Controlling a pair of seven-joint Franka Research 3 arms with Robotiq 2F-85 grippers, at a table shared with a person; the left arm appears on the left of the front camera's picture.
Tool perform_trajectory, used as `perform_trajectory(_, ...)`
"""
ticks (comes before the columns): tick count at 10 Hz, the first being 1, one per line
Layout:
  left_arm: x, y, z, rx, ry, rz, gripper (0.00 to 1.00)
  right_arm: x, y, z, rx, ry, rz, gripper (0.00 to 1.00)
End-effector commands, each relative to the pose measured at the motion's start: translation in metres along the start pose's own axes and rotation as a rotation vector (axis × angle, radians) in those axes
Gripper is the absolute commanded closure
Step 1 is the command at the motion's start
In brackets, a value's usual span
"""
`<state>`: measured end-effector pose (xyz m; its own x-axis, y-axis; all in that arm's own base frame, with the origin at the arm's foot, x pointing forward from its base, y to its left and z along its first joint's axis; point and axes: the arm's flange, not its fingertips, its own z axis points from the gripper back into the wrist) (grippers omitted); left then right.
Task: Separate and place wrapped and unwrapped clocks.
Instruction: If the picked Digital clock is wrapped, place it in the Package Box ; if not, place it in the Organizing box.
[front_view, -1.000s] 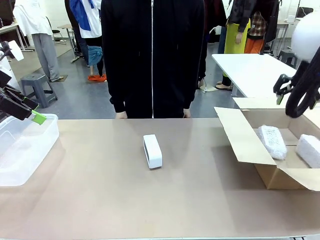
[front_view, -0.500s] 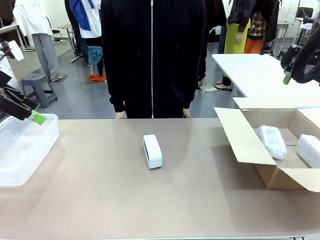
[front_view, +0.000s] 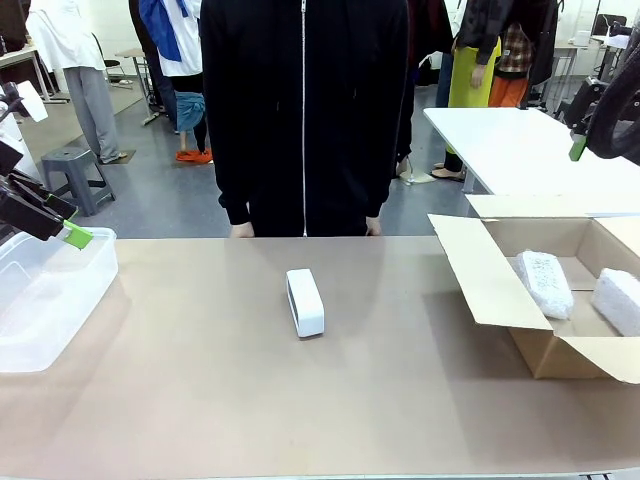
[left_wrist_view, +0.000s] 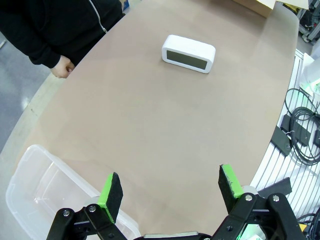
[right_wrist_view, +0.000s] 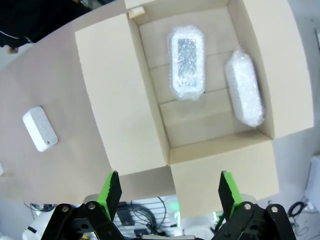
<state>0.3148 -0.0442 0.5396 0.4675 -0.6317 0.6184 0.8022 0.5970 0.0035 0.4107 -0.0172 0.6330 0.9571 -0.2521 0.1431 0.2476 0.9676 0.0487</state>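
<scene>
Grippers nearest: left gripper spread wide, empty, above clear bin at the table's left end. Right gripper likewise wide and empty, high over cardboard box with two wrapped bundles side by side inside. Farther out, mid-table: bare white clock, on a long edge, well apart from both containers. Probably light, rigid and smooth-shelled, so likely slippery. Best pinched across the narrow thickness near the middle. Beyond, person at far edge.
</scene>
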Motion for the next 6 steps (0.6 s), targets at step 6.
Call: perform_trajectory(6,-0.0009,0.0016,-0.0005,-0.012,-0.009,-0.014,0.0,-0.0005,-0.0016,0.0015,0.002,-0.003,0.005,0.0)
